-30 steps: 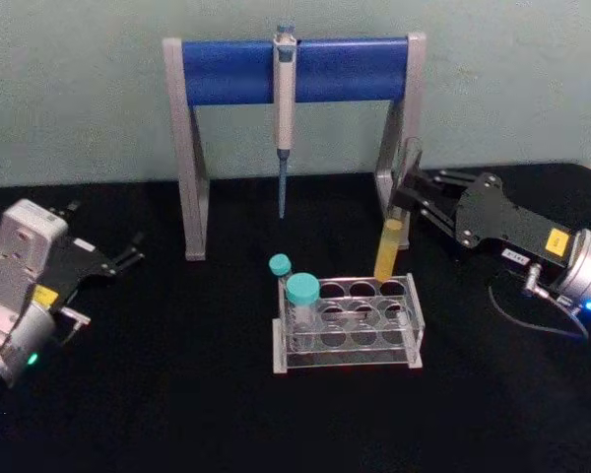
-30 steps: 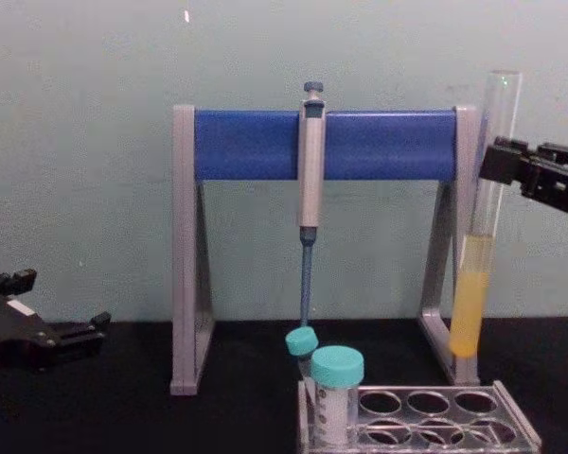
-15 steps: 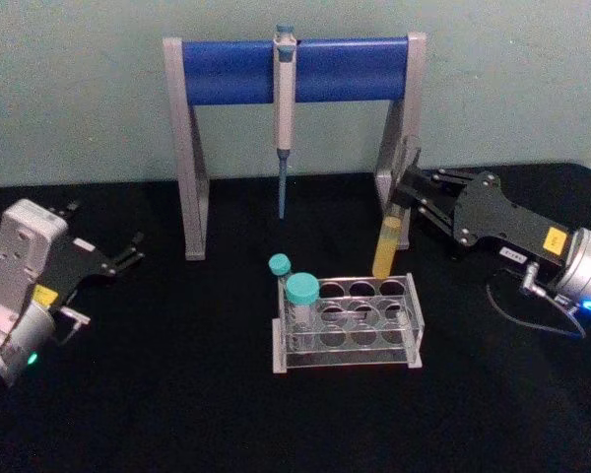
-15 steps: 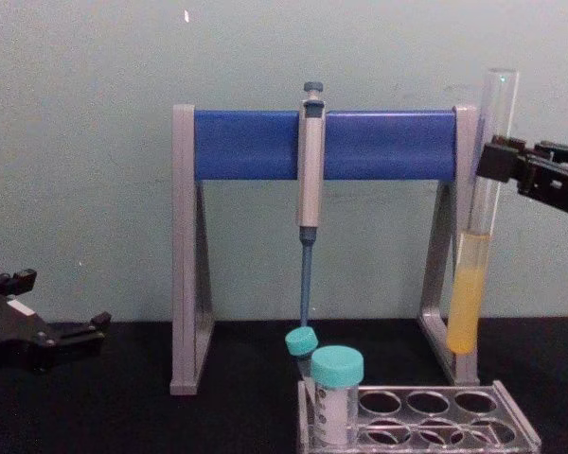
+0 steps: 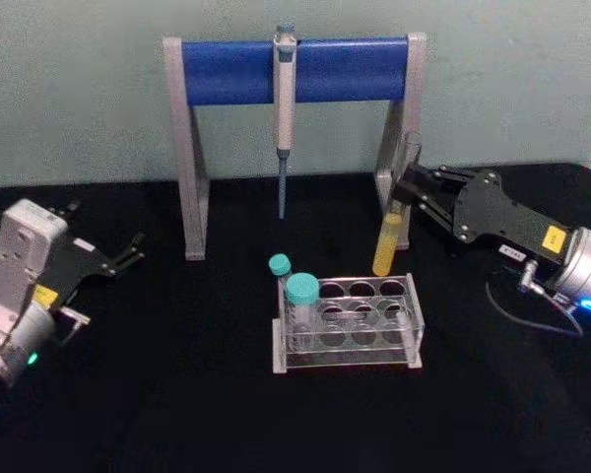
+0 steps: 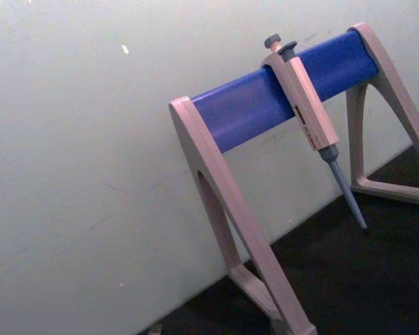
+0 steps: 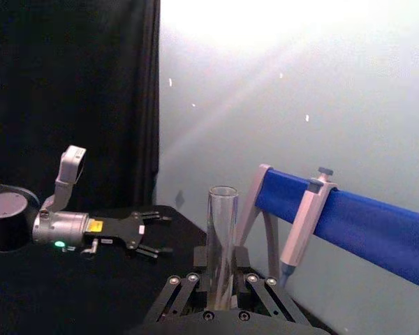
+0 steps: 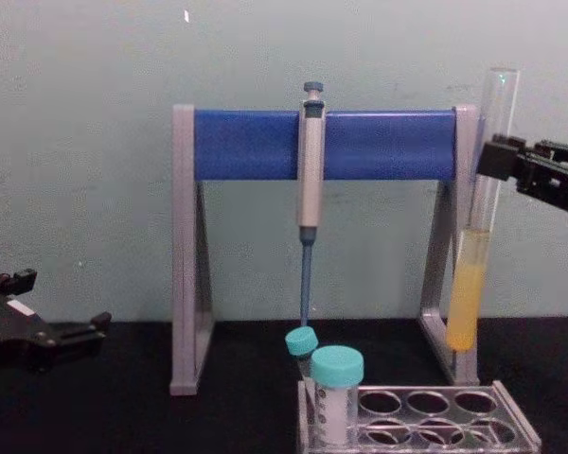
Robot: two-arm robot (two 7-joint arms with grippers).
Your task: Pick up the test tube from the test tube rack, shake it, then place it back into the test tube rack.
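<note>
The test tube [image 5: 388,242] is a slim clear glass tube with yellow liquid in its lower part. It hangs nearly upright in the air, above and just behind the back right corner of the test tube rack [image 5: 346,359]. My right gripper [image 5: 406,187] is shut on the test tube's upper part. From the chest, the test tube [image 8: 473,255] stands in front of the stand's right leg, with its bottom above the test tube rack [image 8: 432,417] and the right gripper [image 8: 497,159] on it near the top. The right wrist view looks down on the tube's open mouth [image 7: 222,202]. My left gripper [image 5: 128,253] rests open at the far left.
A grey-and-blue pipette stand [image 5: 295,69] stands behind the rack, with a pipette [image 5: 285,118] hanging from its bar. Two teal-capped tubes [image 5: 300,291] stand in the rack's left holes. A cable [image 5: 517,305] lies beside my right arm.
The right gripper has carried the test tube very slightly up and to the left. My left arm has not moved.
</note>
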